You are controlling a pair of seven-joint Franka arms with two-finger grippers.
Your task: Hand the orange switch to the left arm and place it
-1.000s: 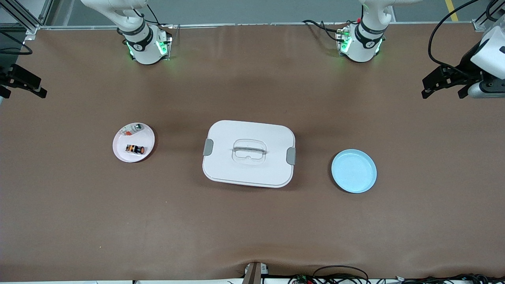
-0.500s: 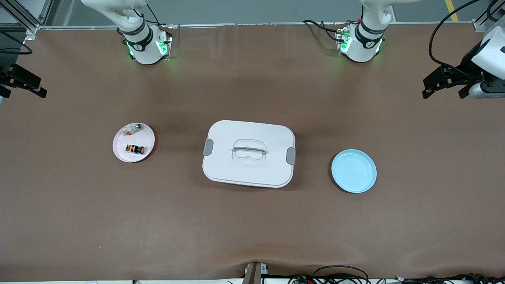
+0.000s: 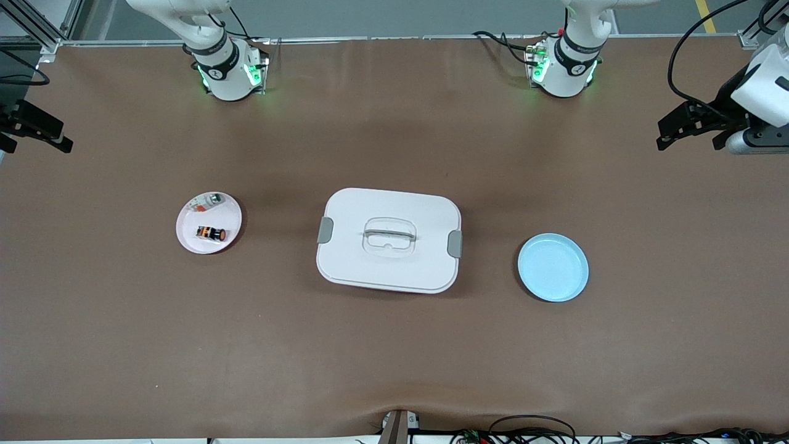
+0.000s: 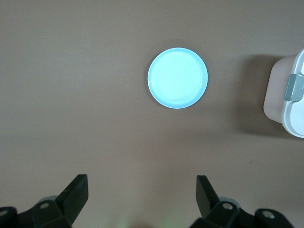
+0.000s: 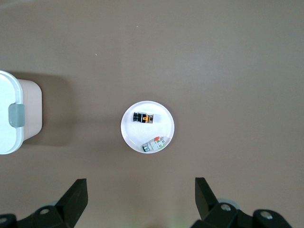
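The orange switch (image 3: 211, 234) lies on a pink plate (image 3: 229, 216) toward the right arm's end of the table, beside a small white-grey part (image 3: 206, 200). It also shows in the right wrist view (image 5: 143, 118). The white box (image 3: 389, 240) stands at mid-table, lid shut. My right gripper (image 3: 36, 147) hangs open and empty high over the table's right-arm end; its own view (image 5: 141, 182) looks down on the plate. My left gripper (image 3: 689, 145) hangs open and empty high over the left-arm end, also seen in its own view (image 4: 141, 179).
An empty light-blue plate (image 3: 553, 267) lies toward the left arm's end, beside the box; it also shows in the left wrist view (image 4: 177, 78). The box's latched ends show in both wrist views (image 4: 289, 95) (image 5: 16, 111). Cables lie along the table's near edge.
The left gripper has shifted very slightly. The right gripper, the switch, the plates and the box have not moved.
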